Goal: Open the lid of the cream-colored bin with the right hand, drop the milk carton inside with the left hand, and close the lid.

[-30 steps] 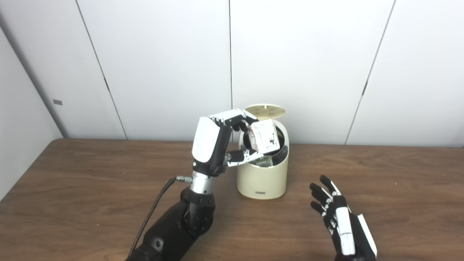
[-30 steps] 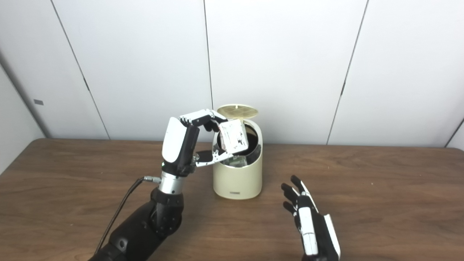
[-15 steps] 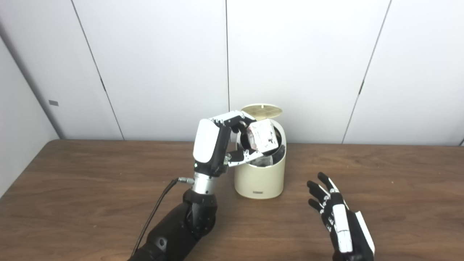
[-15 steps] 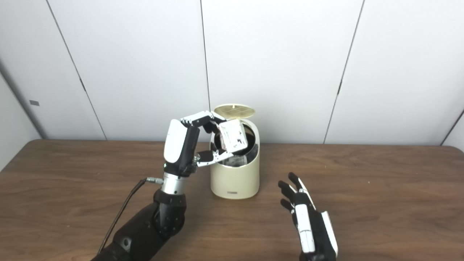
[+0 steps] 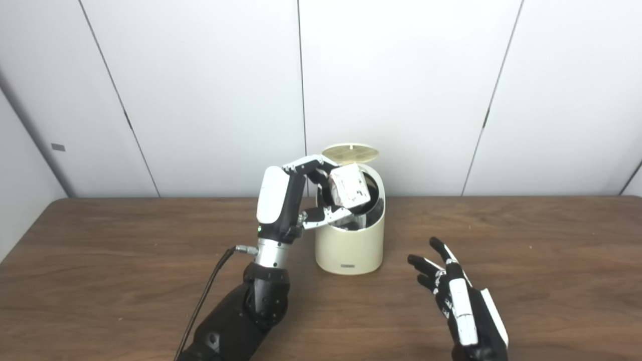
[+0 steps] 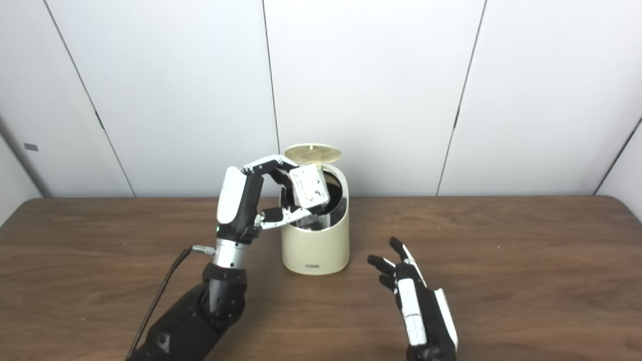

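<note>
At centre frame, your left hand (image 5: 296, 203) is pinching the milk carton (image 5: 348, 186) between fingers above and thumb below, and is holding it directly over the mouth of the cream-colored bin (image 5: 349, 239). The carton is sitting tilted, its lower end dipping just inside the dark opening and its upper end lying below the raised lid (image 5: 349, 152), which is standing open at the bin's far rim. The relation that is governing the coming move is vertical: the carton is lying to the right of your left palm and straight above the bin's cavity, so parting the fingers looks sufficient to let it fall in, provided its tilted long axis is clearing the rim. Your right hand (image 5: 459, 306) is waiting at lower right of the frame, fingers spread and holding nothing, low over the desk (image 5: 100, 260) and well apart from the bin; it is the hand farther from the lid.
</note>
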Available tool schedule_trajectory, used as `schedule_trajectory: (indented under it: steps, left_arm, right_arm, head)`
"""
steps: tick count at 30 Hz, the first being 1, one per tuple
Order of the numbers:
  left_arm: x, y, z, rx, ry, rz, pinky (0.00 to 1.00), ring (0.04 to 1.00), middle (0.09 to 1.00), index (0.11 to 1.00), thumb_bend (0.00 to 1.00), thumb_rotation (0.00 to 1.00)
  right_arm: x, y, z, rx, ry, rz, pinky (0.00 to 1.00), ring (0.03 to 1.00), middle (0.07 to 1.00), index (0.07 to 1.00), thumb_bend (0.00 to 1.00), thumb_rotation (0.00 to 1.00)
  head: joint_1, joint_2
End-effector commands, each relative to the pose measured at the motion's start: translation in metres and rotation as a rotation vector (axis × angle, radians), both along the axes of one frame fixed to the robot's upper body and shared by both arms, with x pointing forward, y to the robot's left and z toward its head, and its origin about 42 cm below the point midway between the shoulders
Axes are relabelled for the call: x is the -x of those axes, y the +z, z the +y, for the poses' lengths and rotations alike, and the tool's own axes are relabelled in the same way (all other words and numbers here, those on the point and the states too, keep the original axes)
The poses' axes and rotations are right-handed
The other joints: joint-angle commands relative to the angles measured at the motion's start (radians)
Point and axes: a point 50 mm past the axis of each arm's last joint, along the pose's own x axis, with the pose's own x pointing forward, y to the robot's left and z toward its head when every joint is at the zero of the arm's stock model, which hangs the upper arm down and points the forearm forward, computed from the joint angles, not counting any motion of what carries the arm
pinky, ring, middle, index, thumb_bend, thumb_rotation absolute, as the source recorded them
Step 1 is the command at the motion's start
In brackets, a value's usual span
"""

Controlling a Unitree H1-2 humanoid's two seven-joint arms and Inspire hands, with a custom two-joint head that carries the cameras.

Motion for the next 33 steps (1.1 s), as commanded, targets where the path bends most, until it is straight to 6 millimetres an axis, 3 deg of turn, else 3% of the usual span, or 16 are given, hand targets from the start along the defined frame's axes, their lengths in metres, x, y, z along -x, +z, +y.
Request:
schedule_trajectory:
  steps: [1, 8, 9, 10, 13, 25, 33]
  left_arm:
    - [-0.0054, 0.0307, -0.0055, 0.036, -0.041, -0.081, 0.45, 0.499, 0.557, 0.49, 0.52, 0.06]
    - [-0.0063, 0.0322, -0.0047, 0.013, -0.033, -0.091, 0.43, 0.487, 0.562, 0.491, 0.52, 0.07]
    - [-0.0066, 0.0321, -0.0045, 0.009, -0.035, -0.087, 0.43, 0.486, 0.565, 0.53, 0.75, 0.08]
    - [-0.0067, 0.032, -0.0043, 0.006, -0.037, -0.084, 0.43, 0.49, 0.57, 0.558, 0.89, 0.1]
    - [-0.0089, 0.0306, -0.0022, -0.022, -0.054, -0.055, 0.46, 0.515, 0.598, 0.599, 0.99, 0.12]
    - [-0.0108, 0.0282, 0.0006, -0.103, -0.056, -0.036, 0.51, 0.584, 0.683, 0.671, 1.0, 0.2]
    - [-0.0099, 0.0287, 0.0016, -0.098, -0.054, -0.031, 0.52, 0.607, 0.695, 0.67, 1.0, 0.19]
  right_arm:
    - [-0.0009, 0.0185, 0.0031, -0.015, 0.008, -0.075, 0.86, 0.836, 0.749, 0.929, 0.54, 1.0]
    - [-0.0007, 0.0194, 0.0029, -0.015, 0.011, -0.074, 0.87, 0.83, 0.741, 0.932, 0.53, 1.0]
    - [-0.0008, 0.0195, 0.0027, -0.016, 0.01, -0.075, 0.87, 0.833, 0.738, 0.93, 0.54, 1.0]
    - [-0.0009, 0.0194, 0.0026, -0.015, 0.009, -0.075, 0.87, 0.836, 0.737, 0.93, 0.54, 1.0]
    - [-0.0016, 0.0186, 0.0017, -0.016, 0.008, -0.077, 0.87, 0.836, 0.737, 0.93, 0.53, 1.0]
    - [-0.0022, 0.0178, -0.0012, -0.001, 0.004, -0.081, 0.87, 0.843, 0.737, 0.929, 0.54, 1.0]
    - [-0.0033, 0.0176, -0.0021, -0.003, 0.001, -0.083, 0.86, 0.842, 0.736, 0.929, 0.55, 1.0]
  head:
    - [-0.001, 0.001]
    - [-0.001, 0.003]
    - [0.0, 0.004]
    - [0.0, 0.004]
    - [0.0, 0.003]
    - [0.0, 0.005]
    - [0.002, 0.007]
